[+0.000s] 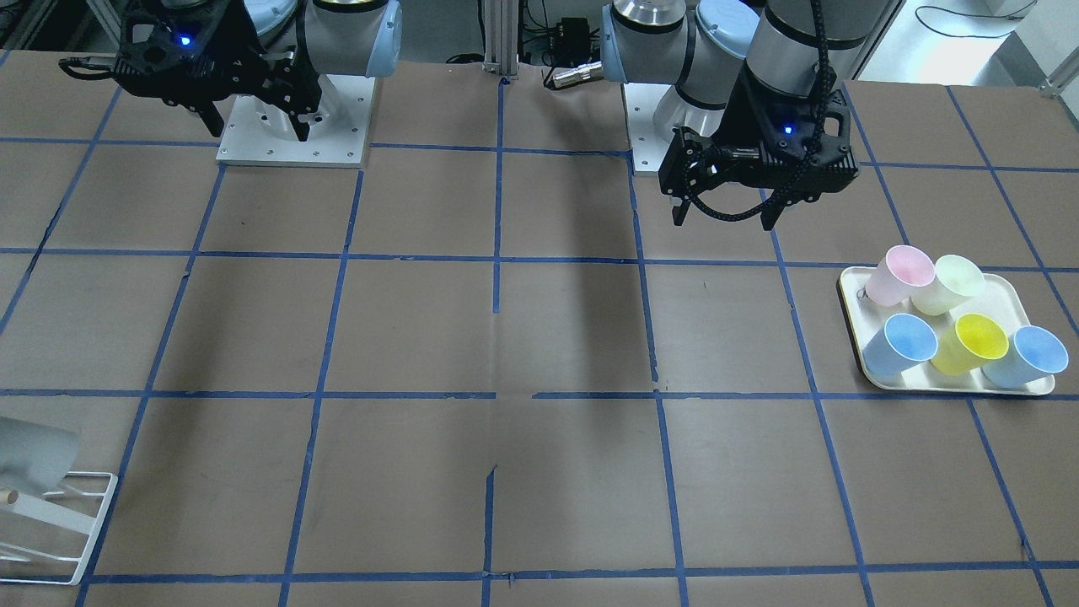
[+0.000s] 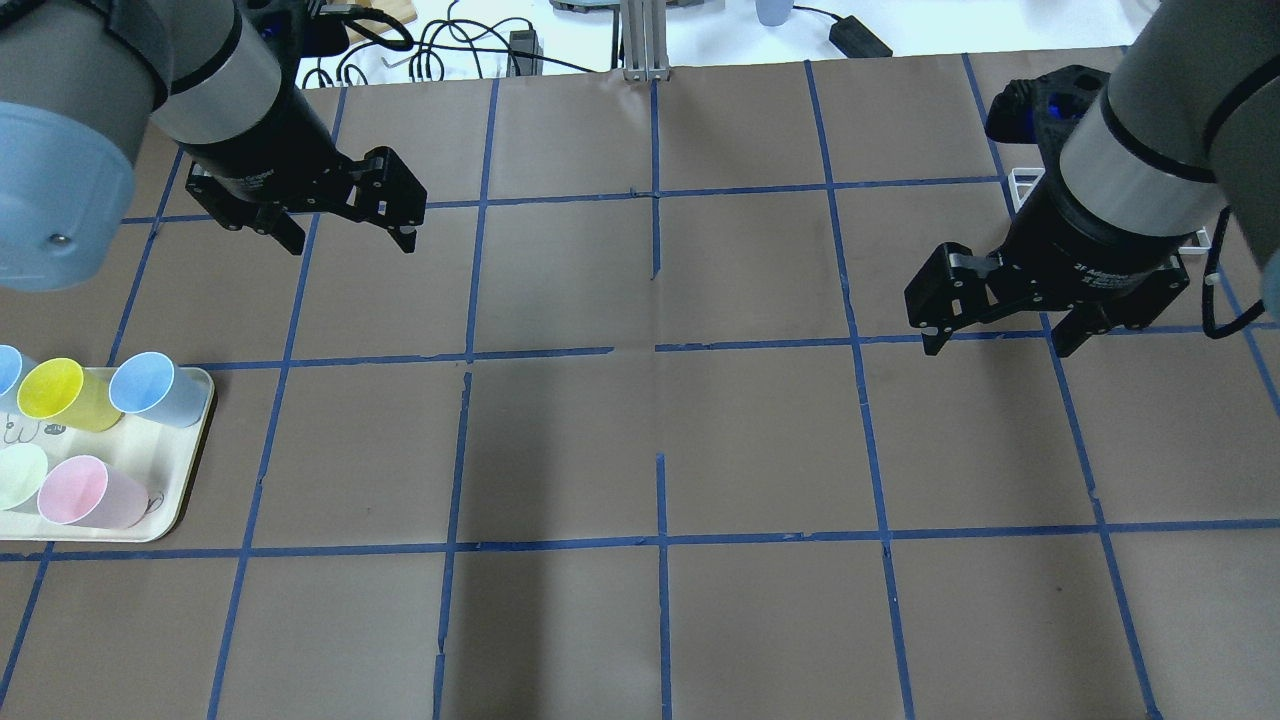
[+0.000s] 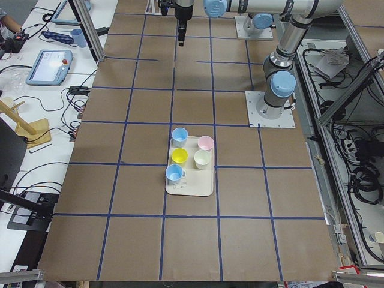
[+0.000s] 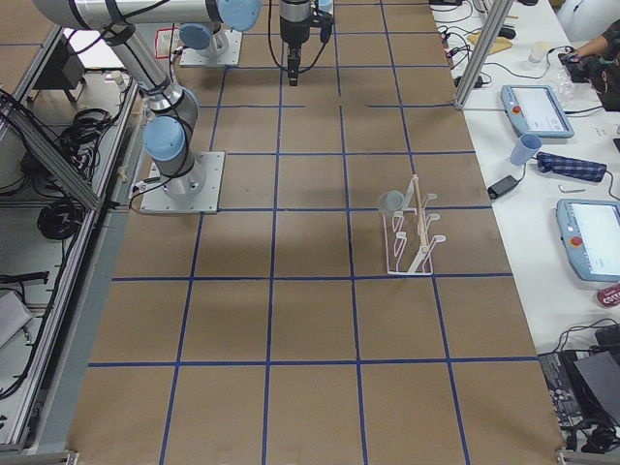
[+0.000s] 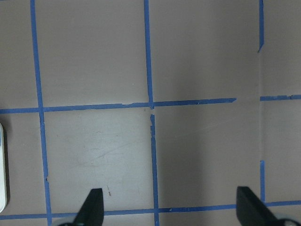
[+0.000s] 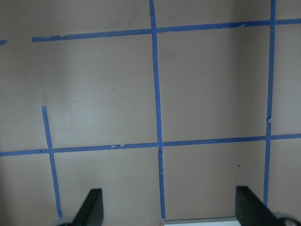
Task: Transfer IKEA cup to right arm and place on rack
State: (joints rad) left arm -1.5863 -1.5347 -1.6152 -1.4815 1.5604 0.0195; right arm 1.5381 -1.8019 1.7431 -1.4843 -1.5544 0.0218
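The IKEA cup (image 1: pixel 34 455), pale grey-white, hangs tilted on the white wire rack (image 1: pixel 80 506) at the table's corner. Cup (image 4: pixel 391 201) and rack (image 4: pixel 412 242) also show in the exterior right view. My right gripper (image 2: pixel 1000 348) is open and empty, hovering above the table near the rack (image 2: pixel 1025 185), which its arm mostly hides. It also shows in the front-facing view (image 1: pixel 260 133). My left gripper (image 2: pixel 348 240) is open and empty above the table, also seen in the front-facing view (image 1: pixel 723 221). Both wrist views show spread fingertips (image 5: pixel 91 207) (image 6: pixel 91 207) over brown table.
A cream tray (image 2: pixel 190 470) on my left side holds a pink cup (image 2: pixel 85 492), a pale green cup (image 2: pixel 15 478), a yellow cup (image 2: pixel 60 392) and light blue cups (image 2: pixel 150 385). Blue tape lines grid the brown table. Both arm bases (image 1: pixel 291 135) stand at my edge.
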